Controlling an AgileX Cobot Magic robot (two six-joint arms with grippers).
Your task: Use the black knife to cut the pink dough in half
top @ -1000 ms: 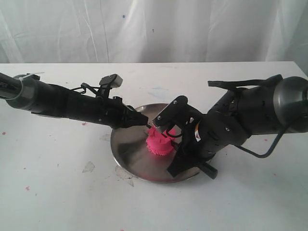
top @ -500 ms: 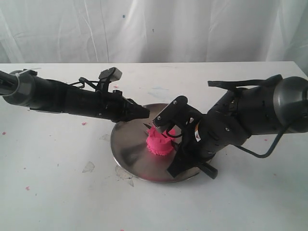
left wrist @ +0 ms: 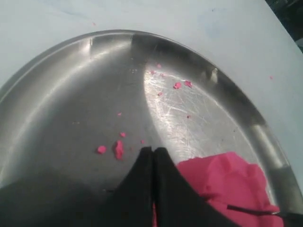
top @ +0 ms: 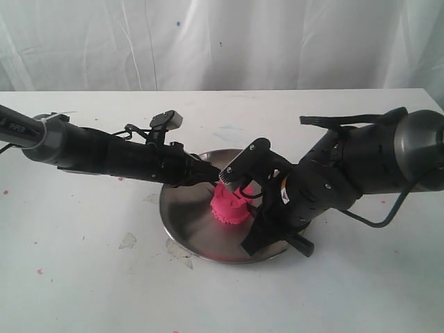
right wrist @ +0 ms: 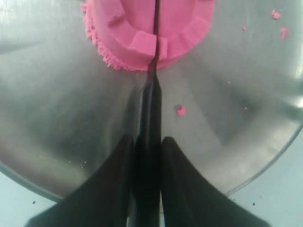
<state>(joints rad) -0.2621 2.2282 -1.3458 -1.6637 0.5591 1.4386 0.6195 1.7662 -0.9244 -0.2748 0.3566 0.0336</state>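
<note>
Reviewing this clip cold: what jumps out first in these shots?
The bright pink dough in the middle of the round steel plate on the white table. The right gripper holds the black knife with its blade sunk into the top of the dough, while the left gripper, fingers together, sits just beside the lump.

Bright pink dough (top: 229, 207) sits on a silver steel plate (top: 187, 222) flecked with pink crumbs (left wrist: 117, 149); black knife (right wrist: 150, 113), white bench (top: 83, 277).
</note>
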